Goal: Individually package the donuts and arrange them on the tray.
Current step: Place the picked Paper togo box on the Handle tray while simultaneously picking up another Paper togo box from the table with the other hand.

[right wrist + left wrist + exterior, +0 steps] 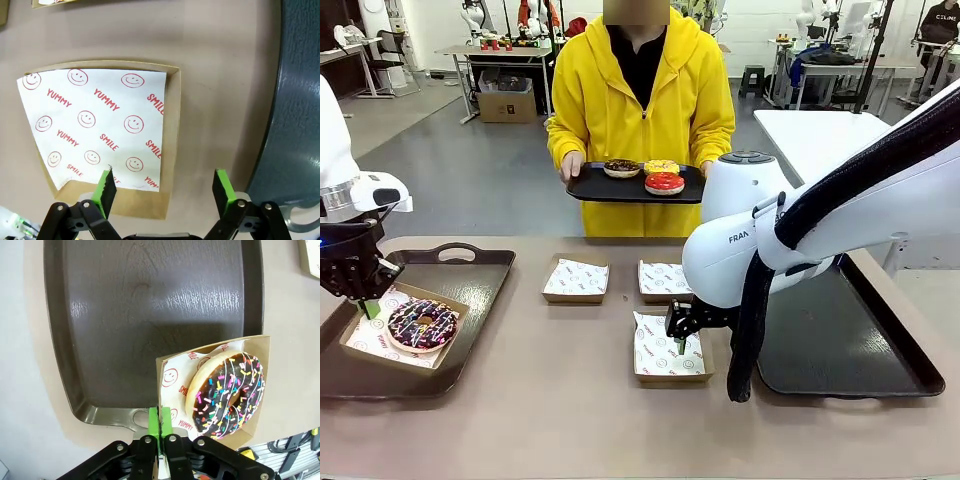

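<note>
A chocolate donut with coloured sprinkles (421, 324) (227, 395) lies in a paper-lined box (452, 312) (261, 347) on the left dark tray (480, 285) (150, 300). My left gripper (364, 306) (159, 426) is shut on that box's edge. My right gripper (680, 344) (165, 186) hangs open just above the near edge of an empty box (670, 352) (170, 145) lined with smiley-print paper. Across the table a person holds a black tray (590, 188) carrying the dark chocolate donut (621, 167), the yellow donut (661, 166) and the red donut (664, 183).
Two more empty lined boxes (576, 278) (664, 278) sit mid-table. A second dark tray (865, 345) (300, 100) lies at the right, partly under my right arm. Bare table runs along the near edge.
</note>
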Robot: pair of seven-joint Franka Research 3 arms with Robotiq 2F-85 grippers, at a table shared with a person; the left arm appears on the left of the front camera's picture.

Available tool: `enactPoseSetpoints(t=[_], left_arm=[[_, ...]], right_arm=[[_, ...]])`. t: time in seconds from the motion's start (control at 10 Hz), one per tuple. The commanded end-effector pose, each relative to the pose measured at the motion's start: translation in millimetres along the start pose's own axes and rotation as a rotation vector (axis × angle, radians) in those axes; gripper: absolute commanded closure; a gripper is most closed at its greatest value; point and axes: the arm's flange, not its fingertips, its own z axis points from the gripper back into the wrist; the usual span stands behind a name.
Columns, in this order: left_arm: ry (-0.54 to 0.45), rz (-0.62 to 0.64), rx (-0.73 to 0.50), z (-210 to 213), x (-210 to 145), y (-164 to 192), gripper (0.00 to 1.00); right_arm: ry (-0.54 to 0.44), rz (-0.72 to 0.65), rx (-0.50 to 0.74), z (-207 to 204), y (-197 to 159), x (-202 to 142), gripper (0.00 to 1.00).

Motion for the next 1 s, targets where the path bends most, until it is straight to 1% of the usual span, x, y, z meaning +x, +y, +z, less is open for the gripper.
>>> enactPoseSetpoints(t=[0.0, 0.1, 0.3, 0.6, 0.9], left_arm=[[0.002, 0.002, 0.007, 2, 1, 1, 0.99], [0.000, 0.000, 0.000, 0, 0, 0, 0.99], [0.002, 0.010, -0.003, -10, 8, 0, 0.99], [0.000, 0.008, -0.010, -20, 15, 1, 0.99], [0.019, -0.004, 0.018, -36, 20, -4, 0.99]], right_arm=[[0.004, 0.007, -0.005, 1, 2, -1, 0.00], [0.000, 0.000, 0.000, 0, 0, 0, 0.00], [-0.010, -0.029, -0.042, -2, 4, 0, 0.00], [-0.015, -0.038, -0.059, 0, 7, -2, 0.00], [-0.001, -0.031, -0.058, -4, 8, 0, 0.00]])
